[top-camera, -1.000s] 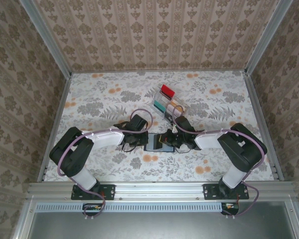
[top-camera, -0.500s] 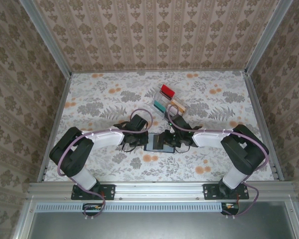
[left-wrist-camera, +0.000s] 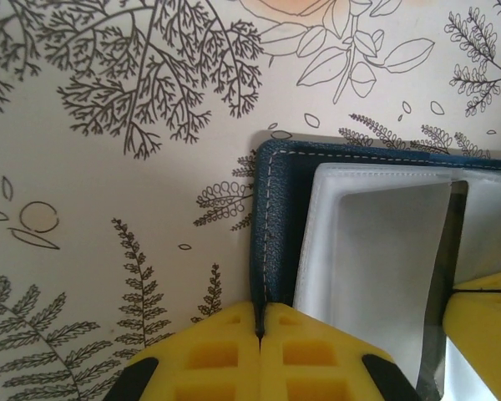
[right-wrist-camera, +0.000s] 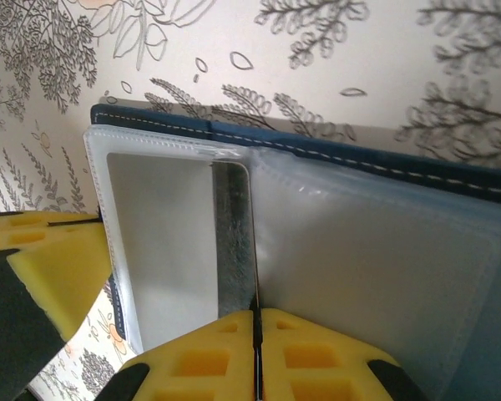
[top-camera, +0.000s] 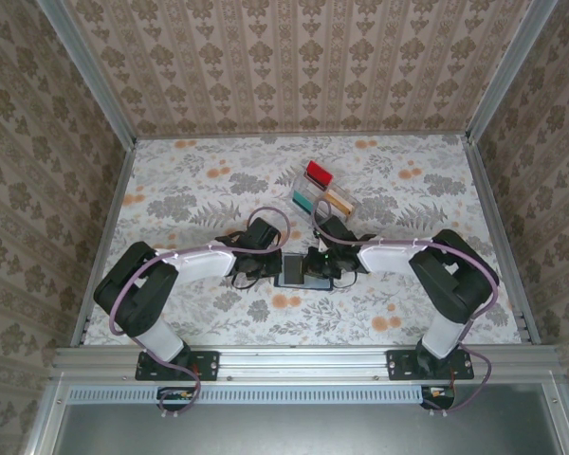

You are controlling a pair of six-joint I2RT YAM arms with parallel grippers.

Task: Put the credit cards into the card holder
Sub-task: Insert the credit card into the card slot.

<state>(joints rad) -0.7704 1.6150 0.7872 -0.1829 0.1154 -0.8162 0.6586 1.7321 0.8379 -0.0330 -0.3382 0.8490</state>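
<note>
The navy card holder lies open on the table between both grippers, its pale inside up. My left gripper is shut on the holder's stitched navy edge. My right gripper is shut on a dark credit card, lying nearly flat. The card lies mostly inside the holder's clear pale sleeve and appears as a dark strip in the left wrist view. Red, teal and tan-orange cards stand behind in the rack.
A clear slotted rack stands just behind the right gripper. The left gripper faces it across the holder. Flowered tabletop lies open to the left, right and front, bounded by metal rails and patterned walls.
The right gripper has moved slightly left over the card holder, bringing the dark card further into the sleeve. The left gripper and the holder have stayed put.
</note>
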